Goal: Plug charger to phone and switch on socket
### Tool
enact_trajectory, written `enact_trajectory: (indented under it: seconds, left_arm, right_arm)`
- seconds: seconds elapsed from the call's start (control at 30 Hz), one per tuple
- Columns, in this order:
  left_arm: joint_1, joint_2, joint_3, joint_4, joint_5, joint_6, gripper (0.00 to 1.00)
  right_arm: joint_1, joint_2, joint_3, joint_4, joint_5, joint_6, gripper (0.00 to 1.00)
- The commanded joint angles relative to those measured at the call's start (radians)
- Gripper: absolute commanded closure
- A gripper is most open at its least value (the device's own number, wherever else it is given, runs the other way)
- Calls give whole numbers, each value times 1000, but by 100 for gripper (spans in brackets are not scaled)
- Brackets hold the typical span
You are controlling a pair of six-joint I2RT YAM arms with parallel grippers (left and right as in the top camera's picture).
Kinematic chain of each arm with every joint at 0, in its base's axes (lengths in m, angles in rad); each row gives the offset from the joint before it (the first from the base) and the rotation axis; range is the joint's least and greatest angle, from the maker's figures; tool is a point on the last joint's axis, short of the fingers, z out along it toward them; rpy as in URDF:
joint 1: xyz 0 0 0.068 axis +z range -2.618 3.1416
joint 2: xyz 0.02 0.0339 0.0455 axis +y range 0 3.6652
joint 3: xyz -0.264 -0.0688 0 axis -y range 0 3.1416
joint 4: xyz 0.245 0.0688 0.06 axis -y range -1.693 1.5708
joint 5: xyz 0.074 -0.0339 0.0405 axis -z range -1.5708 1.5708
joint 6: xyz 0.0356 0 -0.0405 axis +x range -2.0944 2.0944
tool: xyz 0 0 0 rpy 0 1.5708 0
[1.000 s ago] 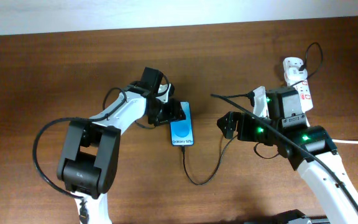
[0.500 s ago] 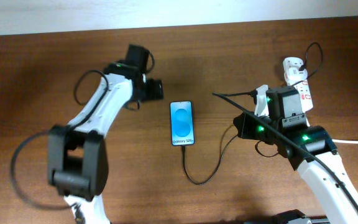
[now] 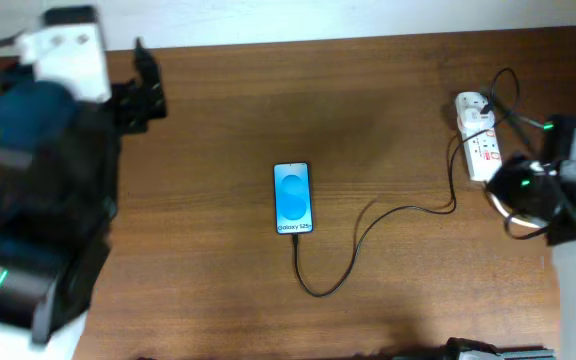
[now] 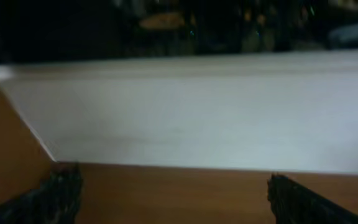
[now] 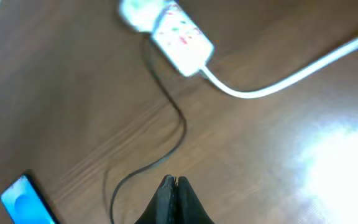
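Now: 2 arms out at the sides

Phone [image 3: 293, 198] lies central on table [image 3: 388, 80], bare wood all around. Charger [image 3: 354, 250] runs from its near end to socket [image 3: 480, 140] by far-right edge. Left gripper [image 4: 173, 202] spread wide at far-left edge. Right gripper [image 5: 174, 198] clenched, empty.

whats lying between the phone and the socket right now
Only the charger cable, thin and black, which loops from the phone across to the socket. Otherwise that stretch of table is bare wood. The overhead view shows this.

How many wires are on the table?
2. A thin black cable runs from the phone to the power strip; a thick white cord leaves the strip's other end, partly hidden overhead.
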Motion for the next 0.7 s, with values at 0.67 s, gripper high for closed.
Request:
enact_trajectory:
  seconds: [0.67]
  left_arm:
    - [476, -1131, -993, 686, 262, -62, 1]
  right_arm:
    - [-187, 904, 485, 109, -359, 135, 96]
